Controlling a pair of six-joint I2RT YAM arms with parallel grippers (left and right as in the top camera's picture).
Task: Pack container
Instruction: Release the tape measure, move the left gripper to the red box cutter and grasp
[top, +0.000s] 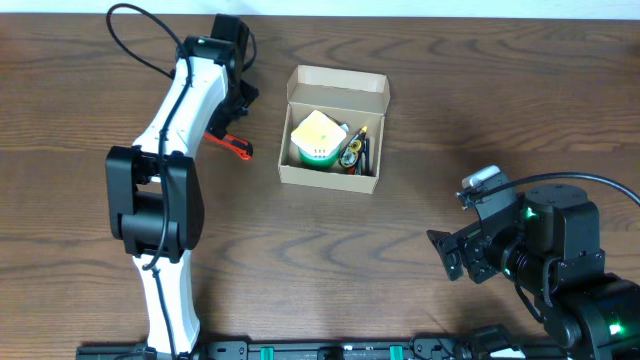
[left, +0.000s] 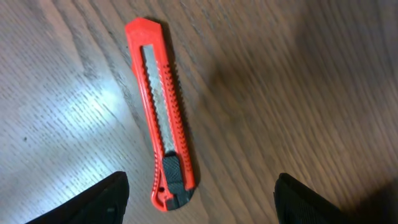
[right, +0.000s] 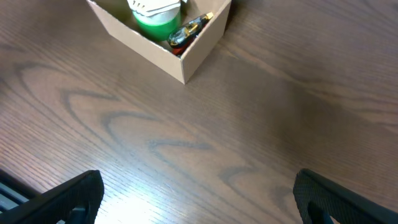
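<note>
The container is a tan cardboard box standing open at the table's back centre, its flap lid raised. Inside lie a green-and-white tape roll and dark pens with a yellow item. It also shows at the top of the right wrist view. A red box cutter lies flat on the table left of the box, partly under the left arm in the overhead view. My left gripper is open, fingers either side of the cutter's black end, above it. My right gripper is open and empty over bare wood.
The table is dark brown wood. The left arm reaches from the front edge to the back left. The right arm sits at the front right corner. A black cable loops at the back left.
</note>
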